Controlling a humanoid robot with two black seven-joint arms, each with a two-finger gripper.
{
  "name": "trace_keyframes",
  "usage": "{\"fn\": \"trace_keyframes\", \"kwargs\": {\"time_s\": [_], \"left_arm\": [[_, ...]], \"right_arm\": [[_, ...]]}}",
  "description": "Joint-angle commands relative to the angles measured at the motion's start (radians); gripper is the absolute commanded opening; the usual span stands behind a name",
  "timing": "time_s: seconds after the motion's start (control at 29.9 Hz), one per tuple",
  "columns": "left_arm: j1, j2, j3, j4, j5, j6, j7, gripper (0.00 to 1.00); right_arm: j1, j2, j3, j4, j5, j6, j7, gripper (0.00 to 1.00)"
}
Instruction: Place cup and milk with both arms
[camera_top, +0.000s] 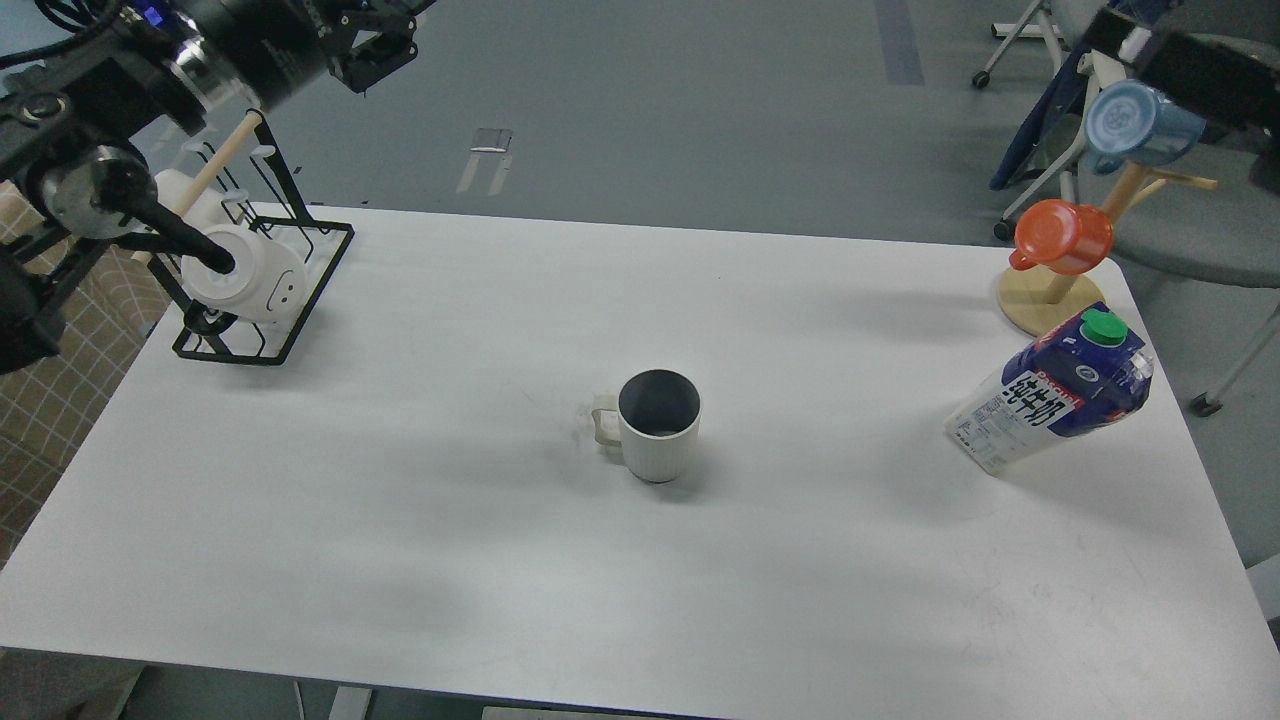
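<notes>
The left gripper (375, 50) is raised at the far left, above the black wire rack (262, 290), holding nothing, and whether its fingers are spread or pressed together cannot be told; the right gripper is not clearly visible, only dark arm structure at the top right edge. The cup (658, 425) stands upright at mid-surface, handle facing left, well apart from the left gripper and apparently reachable by either arm. The milk (1050, 395) stands near the right edge of the surface (400, 560), just in front of the wooden cup stand (1050, 300), which suggests it is meant for the right arm.
</notes>
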Motion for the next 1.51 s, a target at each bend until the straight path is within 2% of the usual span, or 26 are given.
{"fn": "trace_keyframes", "kwargs": {"time_s": [0.0,0.07,0.23,0.5,0.9,1.47], "left_arm": [[0.023,-0.005,-0.009,-0.002,-0.002,-0.003,-0.004,0.98],[0.024,-0.011,-0.009,-0.01,-0.002,-0.003,-0.005,0.98],[0.03,-0.033,-0.009,-0.01,-0.002,-0.001,-0.004,0.98],[0.038,-0.051,-0.009,-0.01,0.0,-0.001,-0.004,0.98],[0.055,-0.054,-0.01,-0.016,-0.002,-0.006,-0.004,0.98],[0.072,-0.054,-0.01,-0.016,-0.002,-0.007,-0.005,0.98]], "right_arm": [[-0.105,-0.08,-0.001,0.038,-0.178,-0.198,0.0,1.0],[-0.183,-0.1,-0.001,0.036,-0.284,-0.314,0.0,1.0],[-0.321,-0.108,-0.001,0.038,-0.37,-0.431,0.0,1.0],[-0.438,-0.135,-0.004,0.036,-0.484,-0.431,0.0,1.0],[-0.472,-0.123,-0.013,-0.005,-0.571,-0.431,0.0,1.0],[-0.498,0.104,-0.009,-0.195,-0.571,-0.431,0.0,1.0]]}}
